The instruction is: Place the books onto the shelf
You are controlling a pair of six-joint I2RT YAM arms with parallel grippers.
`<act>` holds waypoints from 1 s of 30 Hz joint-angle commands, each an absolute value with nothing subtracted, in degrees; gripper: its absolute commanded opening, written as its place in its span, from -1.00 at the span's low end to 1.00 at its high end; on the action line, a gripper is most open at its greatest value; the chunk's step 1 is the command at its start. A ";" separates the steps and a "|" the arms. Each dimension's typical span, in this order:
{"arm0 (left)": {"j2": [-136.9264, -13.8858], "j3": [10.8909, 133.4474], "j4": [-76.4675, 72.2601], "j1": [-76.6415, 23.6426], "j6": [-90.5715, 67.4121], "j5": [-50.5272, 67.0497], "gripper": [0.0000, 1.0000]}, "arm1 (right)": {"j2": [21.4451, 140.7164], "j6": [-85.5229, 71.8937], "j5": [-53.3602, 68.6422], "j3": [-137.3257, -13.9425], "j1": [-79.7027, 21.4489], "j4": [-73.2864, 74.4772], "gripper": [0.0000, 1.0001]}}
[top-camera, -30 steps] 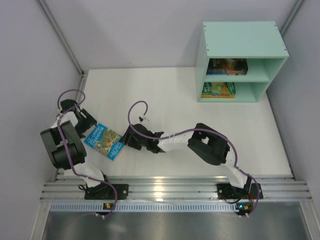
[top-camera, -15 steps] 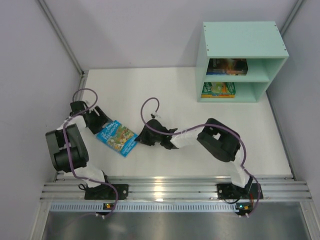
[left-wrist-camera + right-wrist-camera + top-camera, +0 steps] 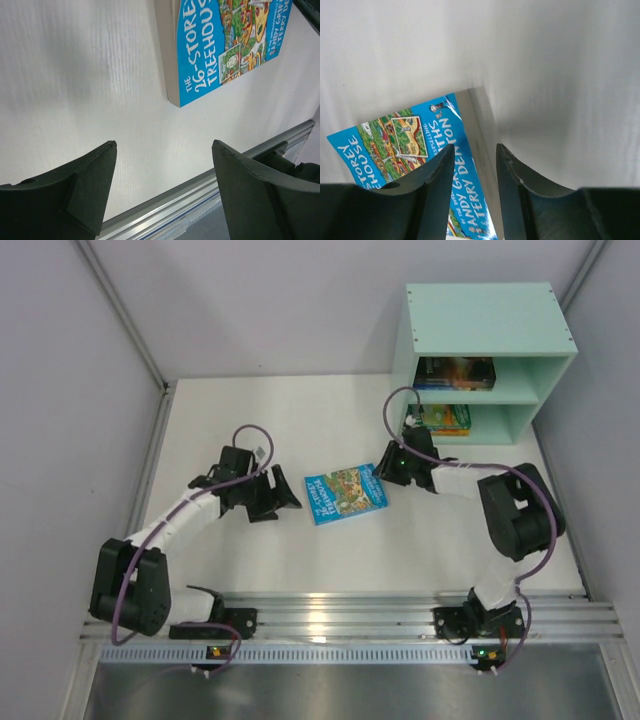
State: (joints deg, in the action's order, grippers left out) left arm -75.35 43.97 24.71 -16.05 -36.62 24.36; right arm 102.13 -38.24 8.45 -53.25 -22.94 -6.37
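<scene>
One blue paperback lies flat on the counter between two arms

One blue paperback [image 3: 345,494], titled "26-Storey Treehouse", lies cover up on the white counter [image 3: 300,420], turned slightly askew. It sits near the middle, well apart from the mint-green shelf [image 3: 480,325] at the far right.

The left end effector [image 3: 289,502] is just beside the book's left edge. From the left wrist its fingers are spread wide over bare counter, with nothing between them.

The right end effector [image 3: 383,472] is at the book's right corner. From the right wrist its fingers [image 3: 436,185] are only narrowly parted, and the book's pale page edge shows in the gap. Whether they are pinching that edge cannot be told.

The shelf stands upright with its open side facing the arms. Dark books [image 3: 455,372] lie stacked in the upper compartment. Green and orange-yellow books [image 3: 437,419] lie stacked in the lower one.
</scene>
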 commanded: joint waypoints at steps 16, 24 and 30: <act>-107.74 79.02 19.09 -19.24 -20.48 32.25 0.41 | 81.30 -62.22 19.96 -32.00 -22.41 -12.48 0.32; -109.69 70.24 13.89 -26.01 -23.82 30.43 0.24 | 81.47 -62.15 15.74 -29.00 -23.38 -12.91 0.33; -105.47 63.38 14.15 -31.28 -28.47 27.43 0.04 | 86.91 -56.17 15.90 -32.42 -21.01 -15.11 0.33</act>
